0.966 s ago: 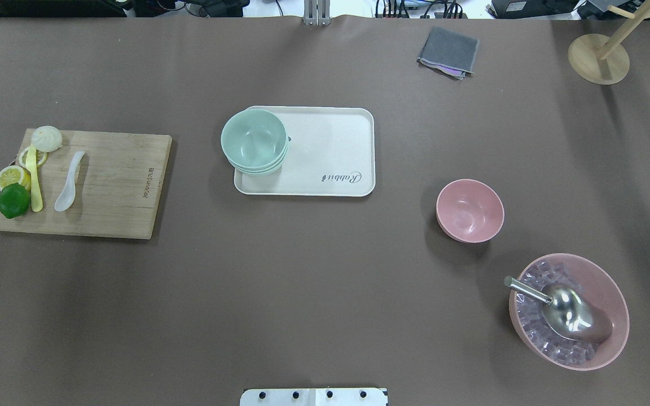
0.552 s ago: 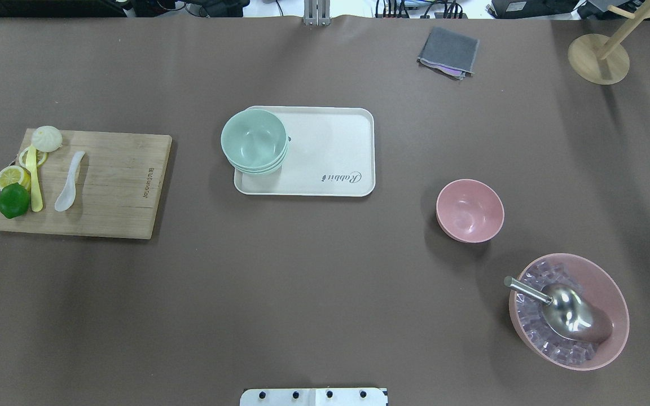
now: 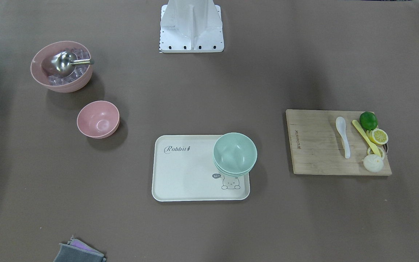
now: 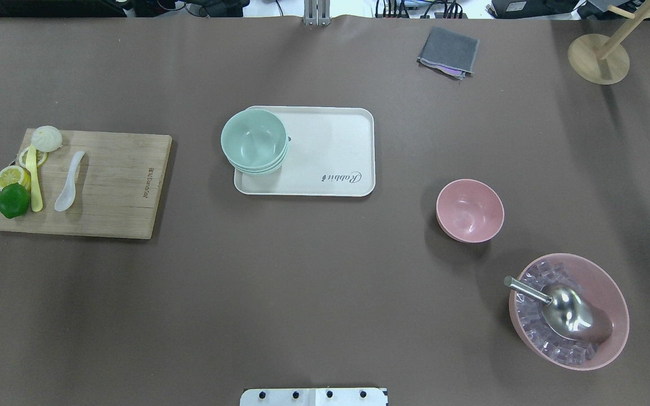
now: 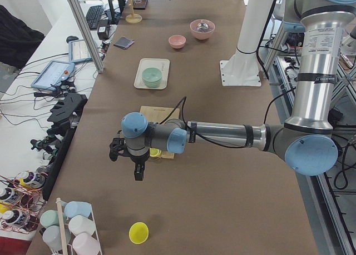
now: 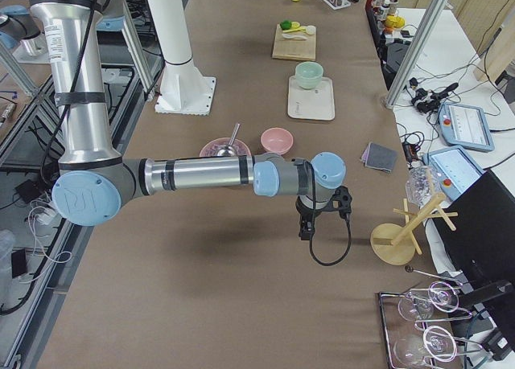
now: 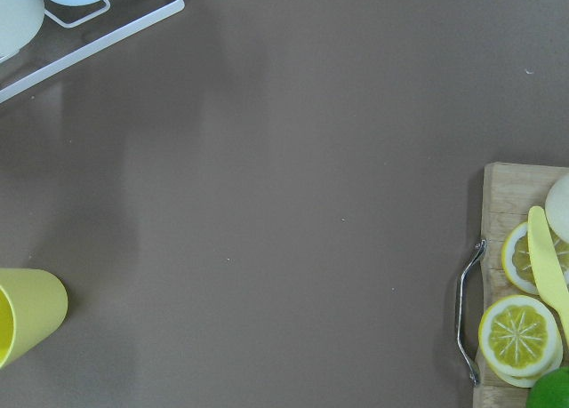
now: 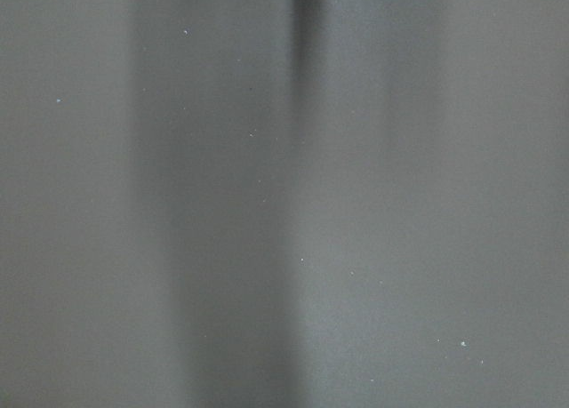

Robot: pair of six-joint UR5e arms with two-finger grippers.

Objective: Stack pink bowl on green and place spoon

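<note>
Brown counter [image 4: 325, 293], an arm reaching out over each end. Robot's left claw [image 5: 137, 173] points down just off the near end of the wooden board [image 4: 122, 186]. Its right claw [image 6: 305, 228] hangs over bare counter near a wooden stand [image 6: 394, 244]. Cannot tell whether either claw is apart or together.

White spoon [image 4: 69, 181] lies on the board beside a yellow utensil [image 4: 34, 186], lime [image 4: 13, 201] and lemon slices [image 4: 12, 177]. Mint green bowls [image 4: 254, 140] are stacked at the left end of the cream tray [image 4: 336, 141], mid-counter. Small pink bowl [image 4: 470, 210] sits upright right of the tray, apart from it, near a ribbed bowl [image 4: 613, 293] of ice.
</note>
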